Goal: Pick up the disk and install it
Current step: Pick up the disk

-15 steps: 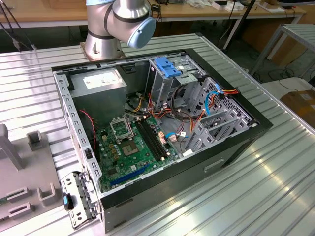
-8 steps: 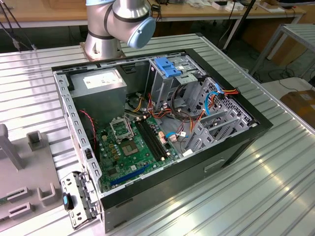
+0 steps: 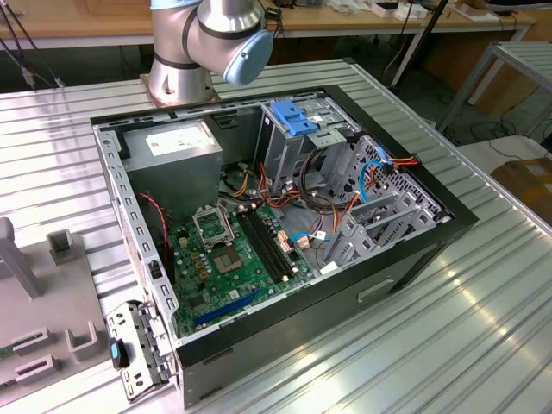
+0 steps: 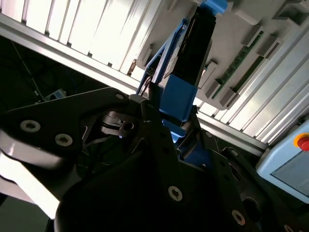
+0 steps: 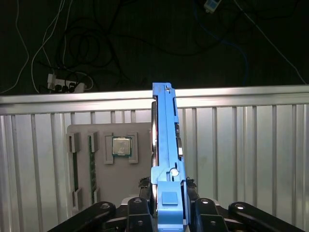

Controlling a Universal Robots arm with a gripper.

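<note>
The disk (image 5: 166,135) stands edge-on between my fingers in both wrist views, its blue rail facing the first wrist camera and its dark metal body just behind that rail. In the second wrist view the disk (image 4: 195,46) rises from the gripper (image 4: 176,137) over the ribbed metal table. The gripper (image 5: 169,215) is shut on the disk's lower end, one black finger (image 5: 140,212) on each side of it. The open computer case (image 3: 388,259) lies on its side in the exterior view, with its drive cage (image 3: 332,138) at the far end.
A bare blue bracket (image 3: 293,116) sits on top of the drive cage. Inside the case are a grey power-supply box (image 3: 177,142), a green motherboard (image 3: 233,250) and loose cables (image 3: 379,168). A grey fixture tray (image 5: 108,183) holding a processor (image 5: 121,146) lies below the disk.
</note>
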